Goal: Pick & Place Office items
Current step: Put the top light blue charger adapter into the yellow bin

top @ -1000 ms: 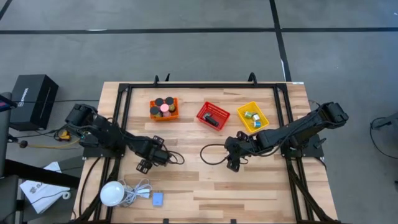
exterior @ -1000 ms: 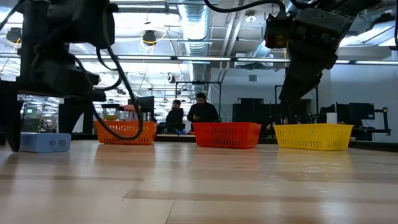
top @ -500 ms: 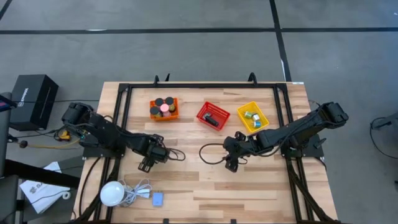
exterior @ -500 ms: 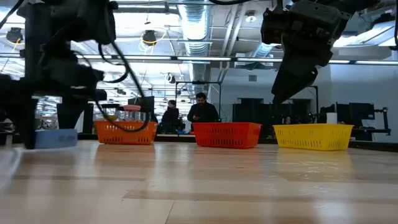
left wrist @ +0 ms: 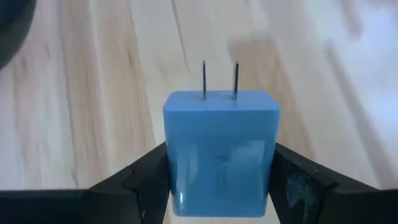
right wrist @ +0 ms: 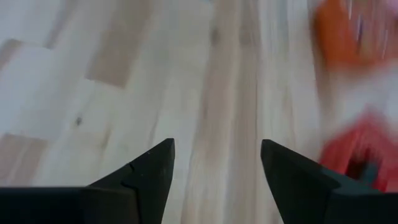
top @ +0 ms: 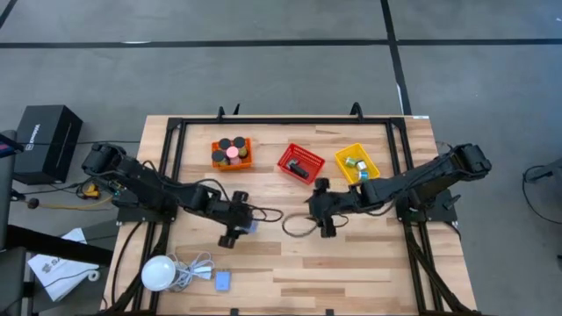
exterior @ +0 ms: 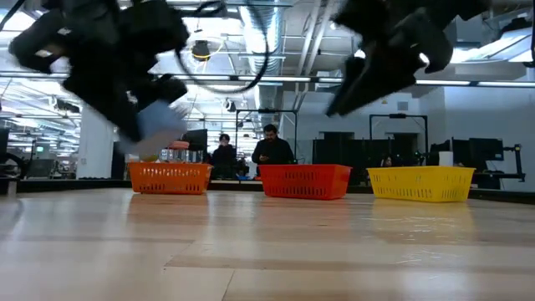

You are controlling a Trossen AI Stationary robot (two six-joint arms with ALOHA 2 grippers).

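Note:
A light-blue squarish plug with two metal prongs hangs above the table's middle, between the fingers of my left gripper; the low view shows the plug in the air. My right gripper hovers open a little to its right, nothing between its fingers. A second light-blue piece lies flat near the front edge. Black cylinders and a pink one sit in the orange basket. A flat black piece lies in the red basket. Small green and white blocks lie in the yellow basket. My left gripper pinches the plug by two opposite side faces, one finger on each side. The fingers slant down toward the table's right side. The prongs point away from the gripper. The plug is lifted clear of the table.
A white bulb-like thing with a coiled white cable lies at the front left, beside the second blue piece. The three baskets stand in a row at the back. A black rail frame borders the wooden table. People stand in the room beyond.
My left gripper has risen and gone toward the table's right, tipping up from pointing steeply down. The blue plug, which rested on the table a second ago, now hangs clear of it. My right gripper has rolled and tipped up, shifting slightly left.

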